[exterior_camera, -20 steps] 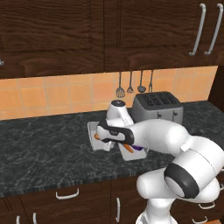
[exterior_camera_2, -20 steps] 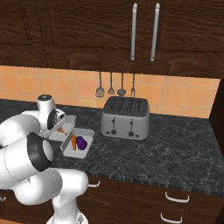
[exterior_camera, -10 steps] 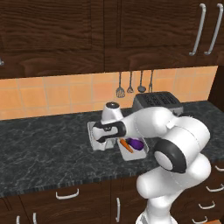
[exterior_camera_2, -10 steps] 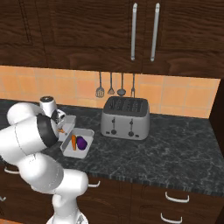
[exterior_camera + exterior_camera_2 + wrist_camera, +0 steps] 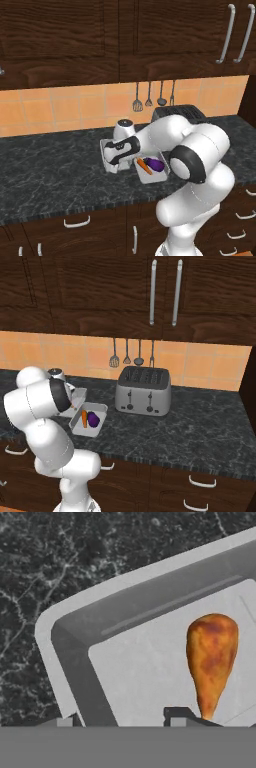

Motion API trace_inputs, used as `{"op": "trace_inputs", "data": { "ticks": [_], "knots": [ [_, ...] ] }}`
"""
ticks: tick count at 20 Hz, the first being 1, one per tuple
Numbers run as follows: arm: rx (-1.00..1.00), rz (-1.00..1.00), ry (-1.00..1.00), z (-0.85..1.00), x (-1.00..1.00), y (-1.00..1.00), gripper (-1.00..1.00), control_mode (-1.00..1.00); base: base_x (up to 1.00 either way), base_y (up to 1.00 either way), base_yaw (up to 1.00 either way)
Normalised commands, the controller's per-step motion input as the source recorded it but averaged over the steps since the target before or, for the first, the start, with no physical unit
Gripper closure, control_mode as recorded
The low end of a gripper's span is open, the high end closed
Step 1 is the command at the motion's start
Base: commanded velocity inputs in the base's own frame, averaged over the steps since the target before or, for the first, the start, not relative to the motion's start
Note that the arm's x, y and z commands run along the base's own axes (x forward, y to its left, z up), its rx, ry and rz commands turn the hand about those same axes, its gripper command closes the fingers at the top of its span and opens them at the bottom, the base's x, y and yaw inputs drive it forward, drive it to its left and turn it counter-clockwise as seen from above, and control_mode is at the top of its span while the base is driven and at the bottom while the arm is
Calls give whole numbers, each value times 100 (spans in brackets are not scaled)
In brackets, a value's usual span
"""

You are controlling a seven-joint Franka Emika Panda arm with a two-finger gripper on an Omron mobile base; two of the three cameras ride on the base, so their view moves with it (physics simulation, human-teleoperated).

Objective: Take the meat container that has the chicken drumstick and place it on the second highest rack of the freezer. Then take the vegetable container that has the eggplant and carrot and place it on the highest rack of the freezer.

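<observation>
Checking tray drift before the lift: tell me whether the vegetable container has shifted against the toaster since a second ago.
No. In the right base view the vegetable container sits left of the toaster, same gap as before.

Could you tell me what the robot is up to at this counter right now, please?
The white robot arm has brought its tool down over the rim of a shallow grey container holding a golden-brown chicken drumstick on the dark speckled counter. One fingertip sits inside the wall, one outside; a firm grip isn't clear. Beside it, a second grey container holds an orange carrot and a dark-purple eggplant.
</observation>
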Motion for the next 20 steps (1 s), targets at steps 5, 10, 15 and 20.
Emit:
{"op": "trace_inputs", "data": {
  "ticks": [5, 10, 15, 20],
  "knots": [
    [0, 0, 0, -6, 0, 1, 100, -100, 0, 0, 0],
    [0, 12, -5, 5, -43, 1, 100, -100, 0, 0, 0],
    [-2, 18, -18, 39, -81, 0, 100, -100, 0, 0, 0],
    [0, 5, -6, 88, -71, -1, 100, -100, 0, 0, 0]
  ]
}}
